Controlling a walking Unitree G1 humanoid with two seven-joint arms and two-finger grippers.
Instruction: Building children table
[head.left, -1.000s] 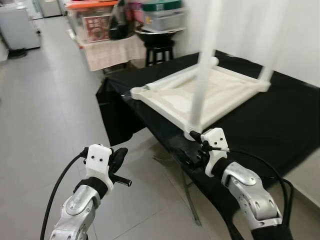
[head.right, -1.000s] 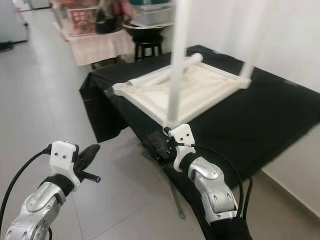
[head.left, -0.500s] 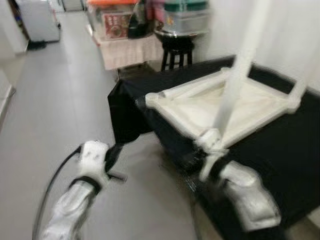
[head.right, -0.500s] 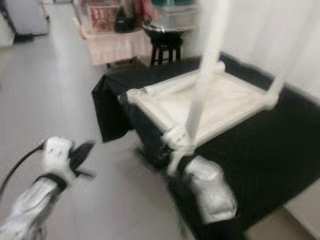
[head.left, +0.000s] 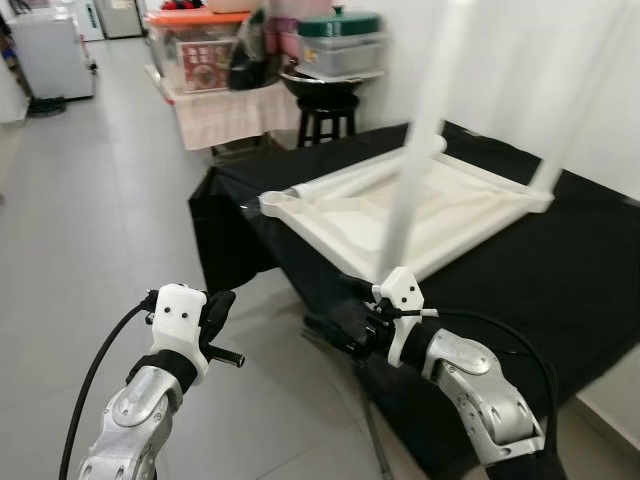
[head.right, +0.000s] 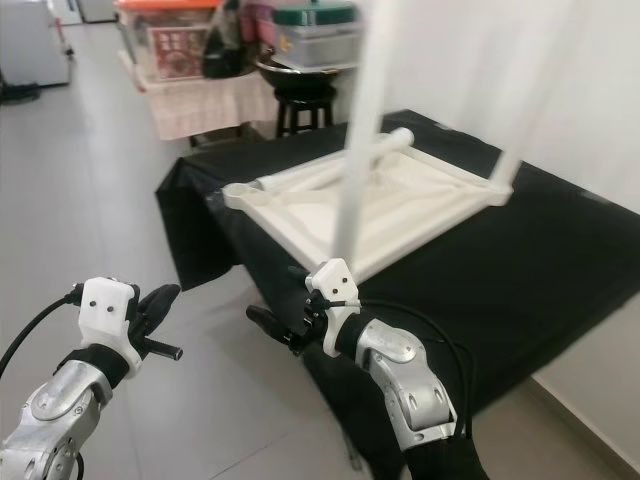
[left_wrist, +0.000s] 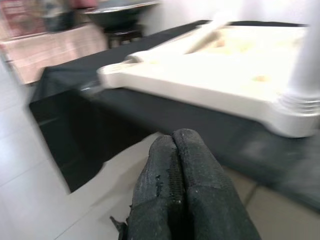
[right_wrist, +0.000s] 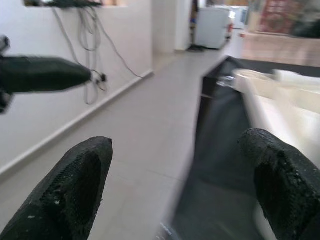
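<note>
At 12 o'clock, upturned table (head.left: 420, 205) lies on the black cloth (head.left: 540, 250). Right gripper (head.right: 278, 325), fingers spread and empty, has backed off its near leg (head.left: 405, 190); left gripper (head.left: 218, 312) clenched, empty. Leg likely seated.

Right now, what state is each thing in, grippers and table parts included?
Left gripper: shut, empty, over the floor.
Right gripper: open, empty, by the black table's edge.
Children table: upside down on the black table.
Near leg: upright in its corner.

White children table (head.left: 420, 205); black cloth (head.left: 560, 260); grey floor (head.left: 90, 220).
</note>
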